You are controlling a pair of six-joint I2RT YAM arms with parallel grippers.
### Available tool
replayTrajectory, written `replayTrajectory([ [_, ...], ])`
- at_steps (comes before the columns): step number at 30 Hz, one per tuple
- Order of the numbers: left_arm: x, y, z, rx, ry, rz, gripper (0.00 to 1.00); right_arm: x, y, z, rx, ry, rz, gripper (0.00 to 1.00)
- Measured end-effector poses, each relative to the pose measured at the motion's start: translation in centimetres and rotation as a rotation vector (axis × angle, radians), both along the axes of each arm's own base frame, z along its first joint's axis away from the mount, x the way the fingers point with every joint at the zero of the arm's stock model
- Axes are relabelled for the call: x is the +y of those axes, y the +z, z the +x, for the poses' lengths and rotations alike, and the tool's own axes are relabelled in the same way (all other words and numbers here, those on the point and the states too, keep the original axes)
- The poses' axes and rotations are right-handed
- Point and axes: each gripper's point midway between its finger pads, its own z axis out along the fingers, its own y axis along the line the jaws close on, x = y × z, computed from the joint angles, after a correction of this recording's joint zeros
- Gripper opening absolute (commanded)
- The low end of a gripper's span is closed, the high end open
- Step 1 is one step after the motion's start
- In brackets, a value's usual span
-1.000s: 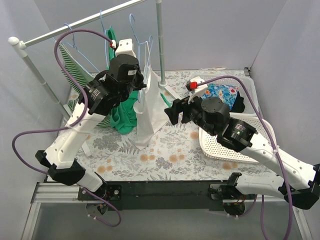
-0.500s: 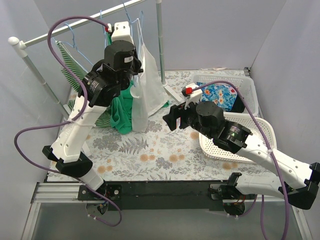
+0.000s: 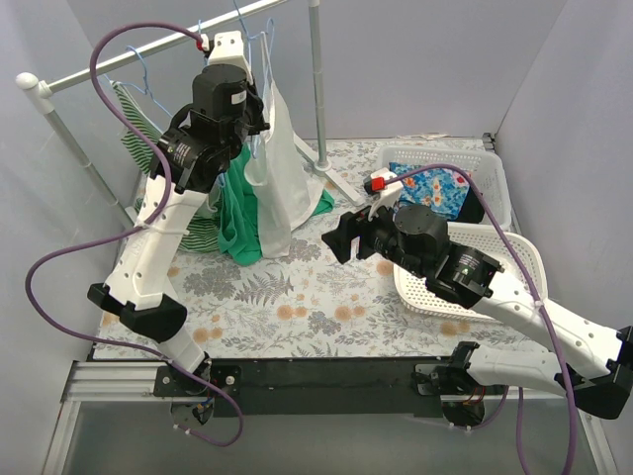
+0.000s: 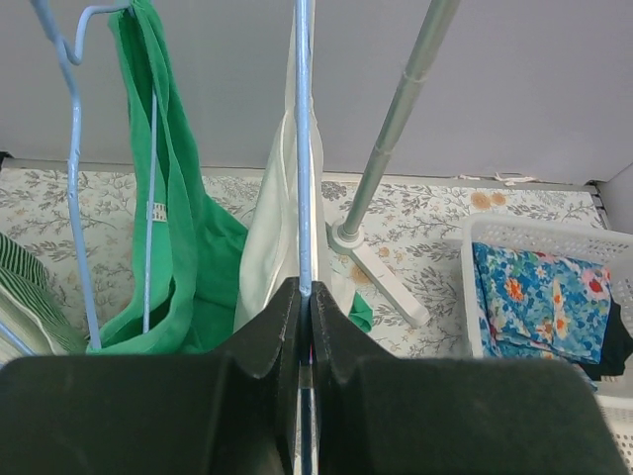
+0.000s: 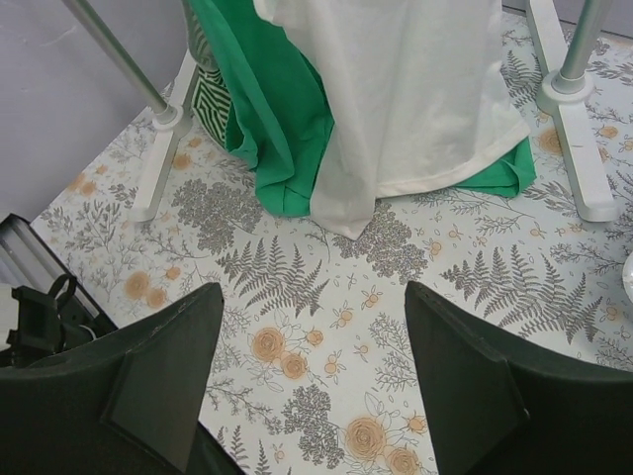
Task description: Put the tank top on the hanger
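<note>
Tank top [image 3: 282,198] draped on hanger [image 4: 304,119]; hanger wire clamped in L jaws nr rail [image 3: 69,73]; R jaws apart, empty; hook-up prob. pending.

The tank top [image 5: 415,109] is thin, matt white cloth. The hanger [image 4: 303,148] is smooth light-blue wire with a faint sheen; the left tool [image 4: 305,297] looks like matt black plastic, the rack pole [image 4: 391,129] smooth grey metal.

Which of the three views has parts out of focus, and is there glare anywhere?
Top external: even light, no glare, the tank top sharp. Left wrist: the left gripper is near, dark and soft-edged; the hanger it clamps is clear. Right wrist: the right gripper is dark and blurred, the table print crisp.
</note>
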Motion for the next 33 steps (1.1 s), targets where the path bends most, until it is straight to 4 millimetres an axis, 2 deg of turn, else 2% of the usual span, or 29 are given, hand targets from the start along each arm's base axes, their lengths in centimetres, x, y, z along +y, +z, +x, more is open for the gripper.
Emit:
replayTrajectory([
  [7, 0.5, 0.0, 1.0, 0.002, -0.007, -0.015, 0.00, 0.2, -0.6, -0.4, 0.006, 0.024, -0.001, 0.82],
  [16, 0.3, -2.1, 3.1, 0.057, -0.020, -0.028, 0.00, 0.3, -0.5, -0.7, 0.007, 0.043, 0.008, 0.82],
  [23, -0.6, -3.3, 3.2, 0.096, -0.059, -0.049, 0.01, 0.1, -0.8, -1.0, 0.009, 0.050, 0.009, 0.82],
  [25, -0.8, -3.7, 3.2, 0.105, -0.066, -0.054, 0.14, 0.2, -0.8, -1.0, 0.009, 0.052, 0.009, 0.82],
  [28, -1.0, -4.9, 2.9, 0.135, -0.077, -0.054, 0.20, 0.2, -0.8, -1.0, 0.009, 0.053, 0.010, 0.82],
  [32, -1.1, -5.5, 2.3, 0.151, -0.094, -0.058, 0.36, 0.1, -0.7, -1.0, 0.008, 0.053, 0.011, 0.82],
  [33, -1.1, -5.2, 2.2, 0.145, -0.099, -0.062, 0.46, 0.1, -0.7, -1.0, 0.007, 0.053, 0.012, 0.82],
])
